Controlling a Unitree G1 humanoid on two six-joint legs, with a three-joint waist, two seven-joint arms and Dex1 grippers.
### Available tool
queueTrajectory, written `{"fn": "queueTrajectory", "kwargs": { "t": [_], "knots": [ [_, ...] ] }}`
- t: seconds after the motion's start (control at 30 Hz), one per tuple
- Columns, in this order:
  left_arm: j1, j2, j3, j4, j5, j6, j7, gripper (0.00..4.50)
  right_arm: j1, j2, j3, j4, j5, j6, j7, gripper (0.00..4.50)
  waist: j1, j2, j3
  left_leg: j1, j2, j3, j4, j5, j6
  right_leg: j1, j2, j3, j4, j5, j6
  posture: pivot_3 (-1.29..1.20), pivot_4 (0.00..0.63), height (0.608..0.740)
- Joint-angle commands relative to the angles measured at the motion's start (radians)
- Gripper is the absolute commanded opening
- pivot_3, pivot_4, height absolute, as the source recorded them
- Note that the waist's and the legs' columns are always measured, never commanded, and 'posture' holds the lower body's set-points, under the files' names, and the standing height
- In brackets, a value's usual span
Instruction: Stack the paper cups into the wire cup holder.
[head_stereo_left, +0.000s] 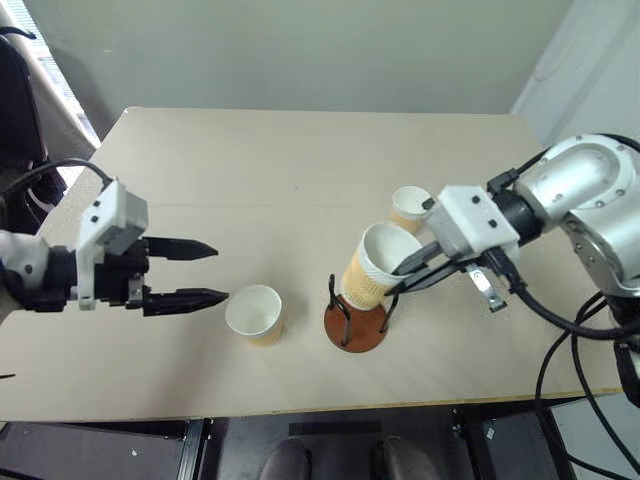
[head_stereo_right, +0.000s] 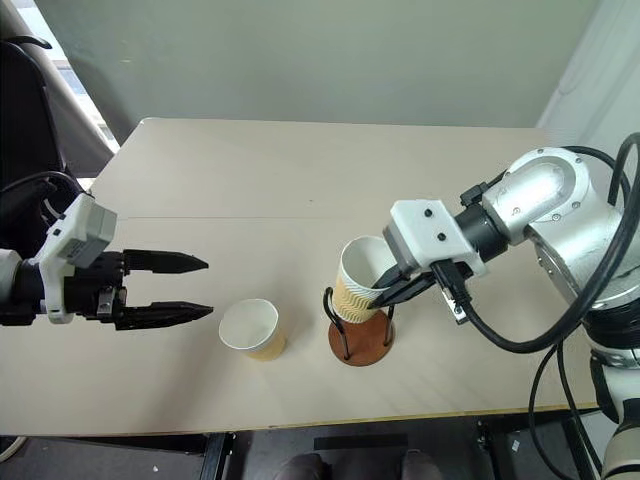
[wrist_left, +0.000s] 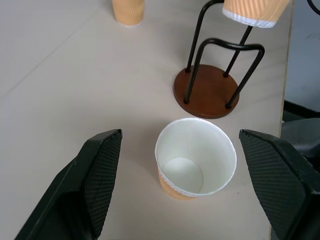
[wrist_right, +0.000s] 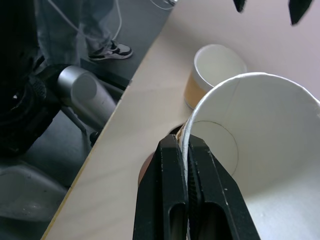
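- We see the right gripper (head_stereo_left: 405, 275) pinching the wall of a paper cup (head_stereo_left: 378, 262) by its rim, one finger inside and one outside; the right wrist view shows the two black fingers (wrist_right: 172, 200) closed tight on the white rim.
- That held cup is tilted, its mouth turned up and toward the gripper; its bottom end is up at the tops of the black wire loops of the wire cup holder (head_stereo_left: 357, 322), above the reddish-brown base.
- The holder stands upright on the table (head_stereo_left: 250, 170), toward the near edge, right of centre.
- A second paper cup (head_stereo_left: 254, 315) stands upright, mouth up, just left of the holder, apart from it.
- Our left gripper (head_stereo_left: 205, 273) hovers just left of this cup, its two fingers spread wide and holding nothing; in the left wrist view the cup (wrist_left: 195, 165) lies ahead, between the fingers' lines.
- A third paper cup (head_stereo_left: 409, 208) stands upright behind the holder, near the right arm.
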Motion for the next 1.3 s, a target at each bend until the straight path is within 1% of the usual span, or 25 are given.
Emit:
{"fn": "queueTrajectory", "kwargs": {
  "t": [0.03,0.17,0.3,0.33,0.43,0.53,0.57,0.6,0.67,0.73,0.87,1.0,1.17,1.3],
  "knots": [
    [0.014,0.010,0.061,-0.040,-0.007,-0.001,0.010,4.02,0.008,0.001,0.009,-0.010,-0.037,-0.042,0.003,0.01,0.000,0.000,0.000,0.000,0.000,0.000,0.000,0.000,0.000,0.000,0.000,0.000,0.000,0.000,0.000,0.00,0.150,0.740],
    [0.031,0.009,0.076,-0.056,-0.013,0.005,0.019,4.02,0.015,0.007,0.025,0.001,-0.070,-0.067,0.003,0.01,0.000,0.000,0.000,0.000,0.000,0.000,0.000,0.000,0.000,0.000,0.000,0.000,0.000,0.000,0.000,0.00,0.150,0.740],
    [0.035,0.003,0.086,-0.065,-0.018,0.006,0.038,4.02,0.002,0.016,0.066,0.045,-0.139,-0.095,0.001,0.01,0.000,0.000,0.000,0.000,0.000,0.000,0.000,0.000,0.000,0.000,0.000,0.000,0.000,0.001,-0.001,0.00,0.150,0.740],
    [0.034,0.001,0.090,-0.067,-0.024,0.011,0.042,4.02,-0.003,0.020,0.069,0.054,-0.150,-0.100,0.000,0.19,0.000,0.000,0.000,0.000,0.000,0.000,0.000,0.000,0.000,0.000,0.000,0.000,0.001,0.001,-0.001,0.00,0.150,0.740],
    [0.038,0.003,0.095,-0.072,-0.033,0.016,0.045,4.02,-0.007,0.024,0.068,0.057,-0.148,-0.092,0.017,0.93,0.000,0.000,0.000,0.000,0.000,0.000,0.000,0.000,0.000,0.000,0.000,0.000,0.001,0.001,-0.001,0.00,0.150,0.740],
    [0.042,0.006,0.099,-0.073,-0.033,0.015,0.045,4.02,-0.010,0.030,0.059,0.054,-0.143,-0.081,0.019,2.02,0.000,0.000,0.000,0.000,0.000,0.000,0.000,0.000,0.000,0.000,0.000,-0.001,0.000,0.001,-0.001,0.00,0.150,0.740],
    [0.042,0.007,0.099,-0.074,-0.033,0.015,0.045,4.02,-0.018,0.033,0.048,0.065,-0.140,-0.079,0.016,2.32,0.000,0.000,0.000,0.000,0.000,0.000,0.000,0.000,0.000,0.000,0.000,-0.001,0.000,0.001,-0.001,0.00,0.150,0.740],
    [0.042,0.008,0.098,-0.074,-0.033,0.015,0.045,4.02,-0.029,0.034,0.035,0.083,-0.140,-0.080,0.012,2.79,0.000,0.000,0.000,0.000,0.000,0.000,0.000,0.000,0.000,0.000,0.000,-0.001,0.000,0.001,-0.001,0.00,0.150,0.740],
    [0.040,0.009,0.096,-0.076,-0.034,0.016,0.047,4.02,-0.066,0.031,-0.004,0.158,-0.148,-0.086,-0.007,3.44,0.000,0.000,0.000,0.000,0.000,0.000,0.000,0.000,-0.001,0.000,0.000,-0.001,0.000,0.001,-0.001,0.00,0.150,0.740],
    [0.040,0.011,0.097,-0.077,-0.033,0.017,0.047,4.02,-0.122,0.023,-0.037,0.297,-0.186,-0.126,-0.041,4.11,0.000,0.000,0.000,0.000,0.000,0.000,0.000,0.000,-0.001,0.000,0.000,-0.001,0.001,0.001,-0.001,0.00,0.150,0.740],
    [0.040,0.014,0.093,-0.075,-0.029,0.016,0.046,4.02,-0.201,0.022,0.003,0.650,-0.357,-0.324,-0.120,4.11,0.004,-0.001,0.000,0.000,0.001,-0.001,0.000,0.000,-0.001,0.000,0.000,-0.001,0.001,0.001,-0.003,0.00,0.150,0.740],
    [0.034,0.009,0.083,-0.077,-0.032,0.013,0.050,4.02,-0.234,0.074,0.039,0.919,-0.475,-0.492,-0.170,4.11,0.006,-0.001,0.000,0.000,0.001,-0.003,-0.001,-0.001,-0.001,-0.001,0.000,-0.002,0.001,0.001,-0.004,0.00,0.150,0.740],
    [0.042,0.008,0.104,-0.092,-0.053,0.031,0.048,4.02,-0.273,0.142,0.042,1.137,-0.553,-0.614,-0.204,4.11,0.006,0.000,0.000,-0.001,0.001,-0.001,-0.006,0.001,-0.004,-0.004,0.000,-0.002,0.006,0.002,-0.004,0.00,0.150,0.740],
    [0.053,0.010,0.120,-0.100,-0.070,0.047,0.050,4.02,-0.306,0.195,0.039,1.238,-0.595,-0.670,-0.231,4.11,0.006,0.000,0.000,-0.001,0.002,0.000,-0.012,0.002,-0.006,-0.005,0.000,-0.002,0.005,0.002,-0.004,0.00,0.150,0.740]
  ]
}}
